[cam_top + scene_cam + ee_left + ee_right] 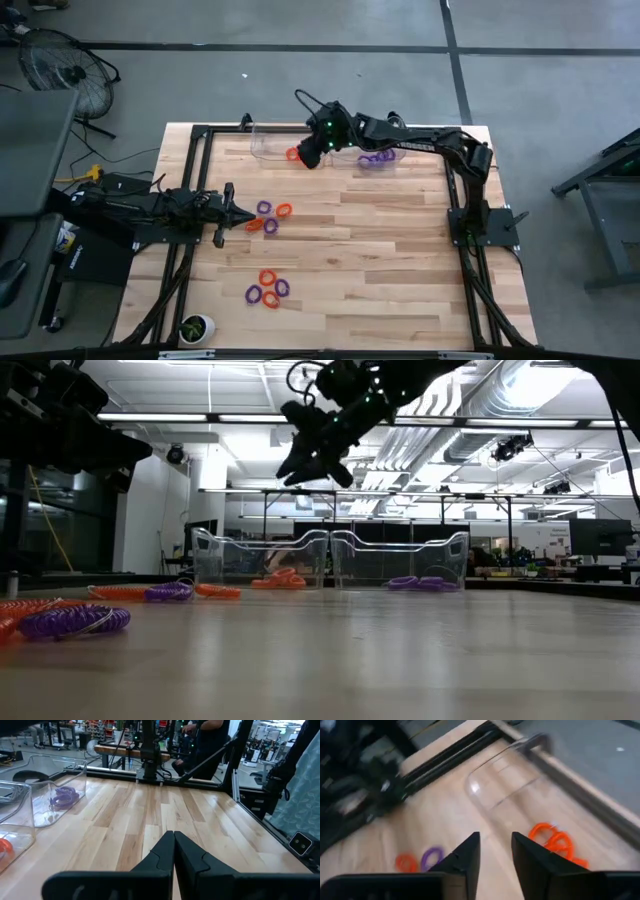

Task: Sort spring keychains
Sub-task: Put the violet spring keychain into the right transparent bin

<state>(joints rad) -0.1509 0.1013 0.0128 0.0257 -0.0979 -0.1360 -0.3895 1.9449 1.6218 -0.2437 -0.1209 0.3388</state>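
Two clear bins stand at the table's far edge. The left bin (272, 143) holds orange keychains (555, 840). The right bin (385, 160) holds purple keychains (377, 156). More orange and purple keychains lie loose on the table in a middle cluster (268, 217) and a near cluster (267, 288). My right gripper (308, 155) hangs above the left bin, open and empty; in its wrist view (495, 847) nothing sits between the fingers. My left gripper (232, 212) is shut and empty, high above the table's left, just left of the middle cluster.
A black metal frame (200, 135) runs along the table's edges. A small white pot with a plant (195, 327) stands at the near left corner. Bare wood lies between the clusters and the right edge. A person (210, 740) stands beyond the table.
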